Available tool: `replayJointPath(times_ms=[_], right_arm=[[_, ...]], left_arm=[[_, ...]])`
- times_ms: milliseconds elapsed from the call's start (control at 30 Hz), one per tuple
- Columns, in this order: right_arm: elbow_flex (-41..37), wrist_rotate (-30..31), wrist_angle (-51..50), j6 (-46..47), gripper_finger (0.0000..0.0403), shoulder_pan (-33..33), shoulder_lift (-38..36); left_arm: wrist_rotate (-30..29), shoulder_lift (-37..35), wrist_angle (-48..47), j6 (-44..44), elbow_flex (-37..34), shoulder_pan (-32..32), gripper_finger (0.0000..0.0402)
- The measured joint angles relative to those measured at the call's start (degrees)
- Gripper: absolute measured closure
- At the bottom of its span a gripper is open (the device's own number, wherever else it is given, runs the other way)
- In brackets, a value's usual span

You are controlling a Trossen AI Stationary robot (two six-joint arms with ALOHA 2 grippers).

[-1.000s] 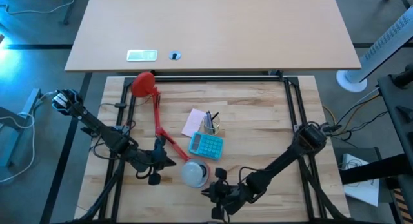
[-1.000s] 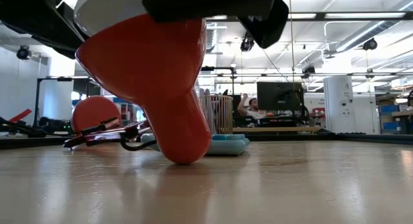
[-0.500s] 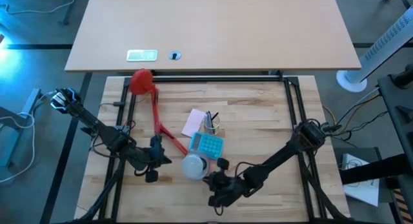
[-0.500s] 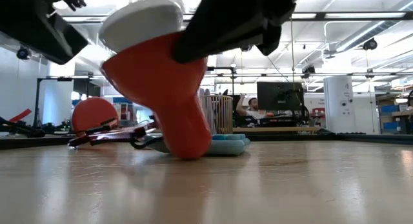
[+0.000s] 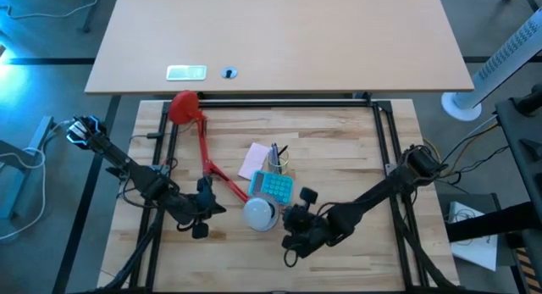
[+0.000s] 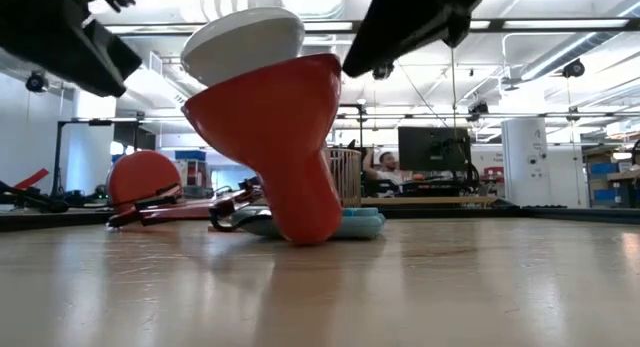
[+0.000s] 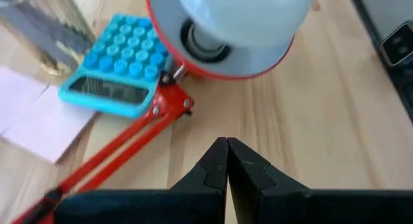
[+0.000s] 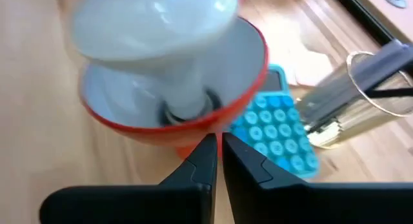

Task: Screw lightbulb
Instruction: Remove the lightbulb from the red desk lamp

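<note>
Bulb: one lightbulb, white, its neck seated in the socket at the bottom of the lamp shade, which lies near the table's middle, a little toward the near side, with its mouth tipped up.
Lamp: one red desk lamp, its round base at the far left of the table; a red arm runs from the base to the shade.
Left gripper: the left gripper sits just left of the shade, apart from it, fingers pressed together and holding nothing.
Right gripper: the right gripper sits just right of the shade, pointing at the bulb, fingers pressed together, nothing between them.
Arms: two dark arms, one coming in from each side of the table.
Calculator: one blue calculator, lying just beyond the shade.
Paper: one pale pink sheet, partly under the calculator and the cup.
Cup: one clear cup with pens in it, standing at the far edge of the calculator.
Far desk: one pale label and one small round object; what that object is I cannot tell.
Hidden: from above, the bulb's screw base is out of sight inside the shade; whether it is fully screwed home is not visible.
Cut off: in the low view the two arms are dark shapes clipped by the upper edge.
Room: one person sits far back by a monitor.
</note>
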Motion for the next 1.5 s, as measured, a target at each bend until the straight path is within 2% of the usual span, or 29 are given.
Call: replayJointPath(times_ms=[167,333,500,733,833,1000,1267,1500], right_arm=[[-0.11,-2.75,8.55,-4.92,0.0385,2.27,1.04],[-0.3,-4.01,22.97,-10.98,0.0385,3.24,4.48],[-0.22,-4.15,33.86,-15.9,0.0384,2.6,8.27],[-0.13,-3.71,34.16,-16.03,0.0385,1.11,9.3],[-0.13,-3.8,34.03,-16.09,0.0385,1.02,9.3],[-0.13,-3.8,34.01,-16.09,0.0385,0.98,9.22],[-0.13,-3.82,34.0,-16.12,0.0384,0.87,9.19],[-0.13,-3.83,34.03,-16.11,0.0385,0.87,9.19]], left_arm=[[0.9,0.05,4.4,5.04,0.02,1.91,0.0401],[1.44,0.31,6.52,8.53,-0.1,5.23,0.0401],[5.54,2.69,15.47,12.94,-1.03,8.47,0.0401],[6.4,8.68,22.05,14.85,-1.16,9.24,0.0401],[4.69,10.12,23.56,16.07,-1.14,9.24,0.0401],[1.32,10.42,23.63,17.72,-1.14,10.75,0.0401],[1.36,9.96,24.63,19.92,-1.14,15.63,0.0401],[2.91,9.78,29.04,22.7,-1.14,16.84,0.0401]])
